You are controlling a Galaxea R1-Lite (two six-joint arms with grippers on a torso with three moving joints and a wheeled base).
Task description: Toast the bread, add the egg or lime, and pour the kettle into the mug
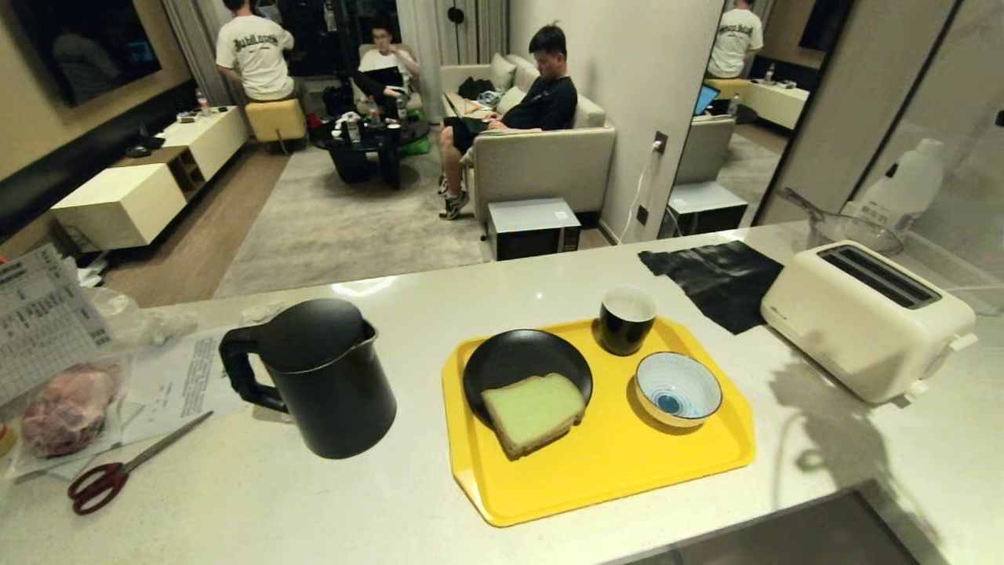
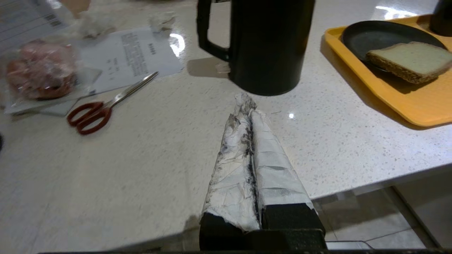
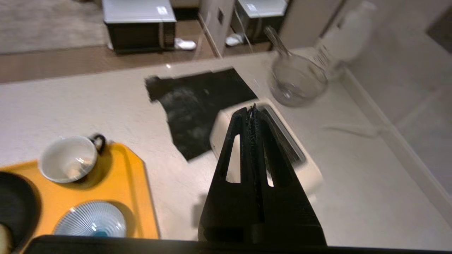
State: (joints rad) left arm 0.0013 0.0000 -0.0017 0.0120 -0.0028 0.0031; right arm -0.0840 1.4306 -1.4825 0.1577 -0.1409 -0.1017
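1. Counter (image 1: 486,510) layout, L to R: paper clutter, kettle (image 1: 321,380), yellow tray (image 1: 612,463), white toaster (image 1: 867,329).
2. Bread (image 1: 533,412): 1 slice, pale green face, lying mostly on the black plate (image 1: 522,365), near edge a little over the rim.
3. Mug (image 1: 627,318) at the tray's far edge, white inside, looks empty. Striped bowl (image 1: 677,388) just beside it, nearer the robot, blue spot at its centre.
4. Kettle stands off the tray, to its left, lid on, handle pointing left. No egg or lime in sight.
5. Left gripper (image 2: 247,100): taped white fingers pressed together, holding nothing, low over the counter's near edge, tips well short of the kettle.
6. Right gripper (image 3: 252,109): black fingers closed, empty, on the robot's side of the toaster; view is blurred.
7. Toaster has 2 slots, both look empty. Black cloth (image 1: 718,275) between it and the tray.
8. Behind the toaster: 1 clear glass jug (image 3: 298,83), 1 white plastic bottle (image 1: 906,188).
9. Left clutter: 1 pr red-handled scissors (image 1: 118,471), printed sheets (image 1: 184,380), text too small to read, bagged pinkish lump (image 1: 67,408).
10. Backgrd: 3 people in the lounge, 1 sitting on a yellow stool w/ lettering across the shirt back, unreadable.
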